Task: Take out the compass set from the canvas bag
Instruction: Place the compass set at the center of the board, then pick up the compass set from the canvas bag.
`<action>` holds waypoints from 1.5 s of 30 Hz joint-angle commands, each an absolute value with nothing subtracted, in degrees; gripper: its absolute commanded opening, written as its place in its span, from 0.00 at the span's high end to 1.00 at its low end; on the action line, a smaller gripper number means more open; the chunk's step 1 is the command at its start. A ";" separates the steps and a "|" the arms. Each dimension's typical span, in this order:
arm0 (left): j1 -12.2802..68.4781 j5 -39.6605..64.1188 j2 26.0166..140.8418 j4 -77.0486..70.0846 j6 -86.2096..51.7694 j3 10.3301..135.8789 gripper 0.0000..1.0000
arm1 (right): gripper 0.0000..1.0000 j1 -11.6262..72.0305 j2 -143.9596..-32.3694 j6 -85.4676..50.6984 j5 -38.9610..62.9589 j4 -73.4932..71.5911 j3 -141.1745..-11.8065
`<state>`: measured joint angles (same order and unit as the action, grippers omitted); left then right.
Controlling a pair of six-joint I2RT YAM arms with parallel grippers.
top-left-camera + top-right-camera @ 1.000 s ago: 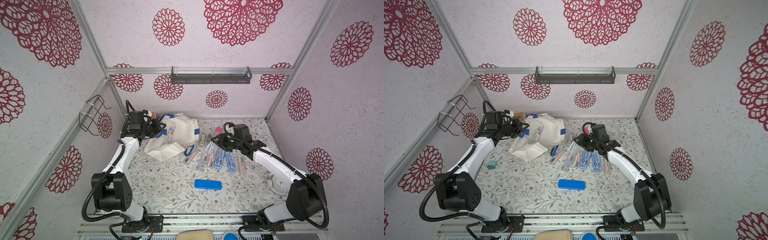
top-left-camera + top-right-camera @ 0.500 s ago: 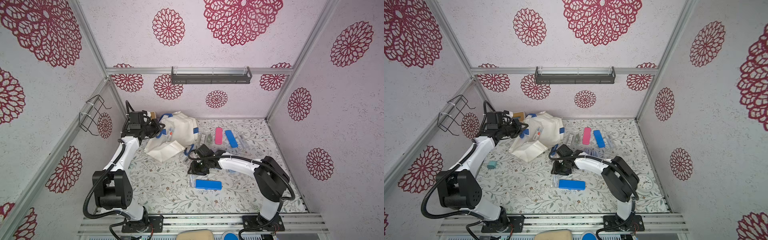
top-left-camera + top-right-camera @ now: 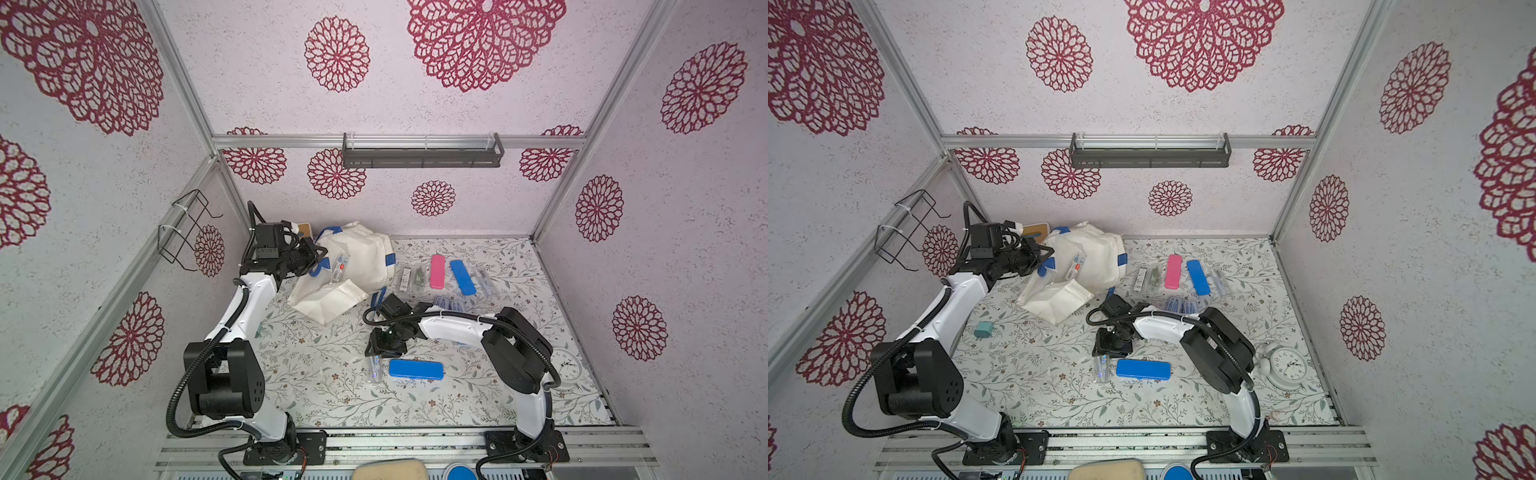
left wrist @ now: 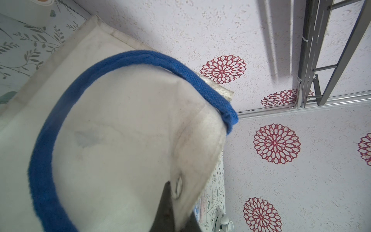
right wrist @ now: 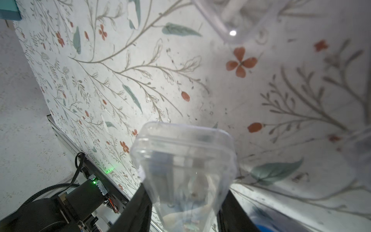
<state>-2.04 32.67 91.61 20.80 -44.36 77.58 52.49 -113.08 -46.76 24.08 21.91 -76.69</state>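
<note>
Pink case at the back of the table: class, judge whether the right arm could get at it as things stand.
Probably not yet. Nothing stands over the pink case, but the right claw is shut on a clear plastic case, so it has no free grip until that is set down.

No text reads clearly anywhere. The white alarm clock point(image 3: 1287, 368) has a ring of dial numerals, too small to make out. A clear packet point(image 3: 340, 266) lying on the canvas bag point(image 3: 365, 253) carries a printed label with red and blue marks, illegible in both top views. The clear blister packs point(image 3: 409, 277) beside the pink case point(image 3: 437, 271) have dark printed inserts, wording unreadable. The clear plastic case point(image 5: 184, 160) close in the right wrist view shows only blurred contents, no lettering to read. The blue cases point(image 3: 416, 369) are plain.
</note>
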 commanded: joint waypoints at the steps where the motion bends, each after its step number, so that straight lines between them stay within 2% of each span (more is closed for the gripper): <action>1: -2.38 33.36 91.69 20.12 -43.59 77.78 1.00 | 0.53 52.83 -112.03 -46.76 24.52 24.80 -77.57; 6: -1.78 33.20 91.93 20.37 -43.27 78.43 1.00 | 0.29 52.75 -109.78 -44.52 23.60 26.94 -77.68; 9: -0.69 33.01 92.09 21.48 -42.09 79.41 1.00 | 0.24 52.36 -108.71 -42.47 22.29 30.06 -79.57; 12: 0.88 33.13 92.61 23.21 -40.52 81.19 1.00 | 0.25 51.37 -105.96 -40.71 20.29 32.63 -80.42; 18: 4.18 33.26 94.43 27.51 -37.24 86.11 1.00 | 0.42 46.47 -95.66 -40.09 18.70 32.26 -78.95; 24: 6.70 33.32 94.75 28.65 -36.52 88.37 1.00 | 0.48 41.66 -90.57 -41.71 15.01 30.20 -81.92; 27: 7.91 32.85 94.49 28.73 -36.97 88.67 1.00 | 0.46 40.00 -93.47 -45.00 17.20 24.27 -84.54; 31: 10.47 31.33 94.67 28.58 -37.63 89.07 1.00 | 0.46 40.08 -102.99 -52.17 18.70 19.39 -90.73; 37: 13.66 29.58 95.88 27.20 -39.24 89.29 1.00 | 0.47 39.91 -113.88 -61.52 17.32 15.68 -96.53; 45: 15.89 30.90 95.37 27.07 -38.33 89.04 1.00 | 0.37 39.29 -121.20 -73.05 15.50 0.80 -95.63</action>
<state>15.33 29.26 96.14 29.71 -38.83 87.29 39.79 -121.23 -66.30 17.06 10.33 -94.48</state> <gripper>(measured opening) 0.055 0.626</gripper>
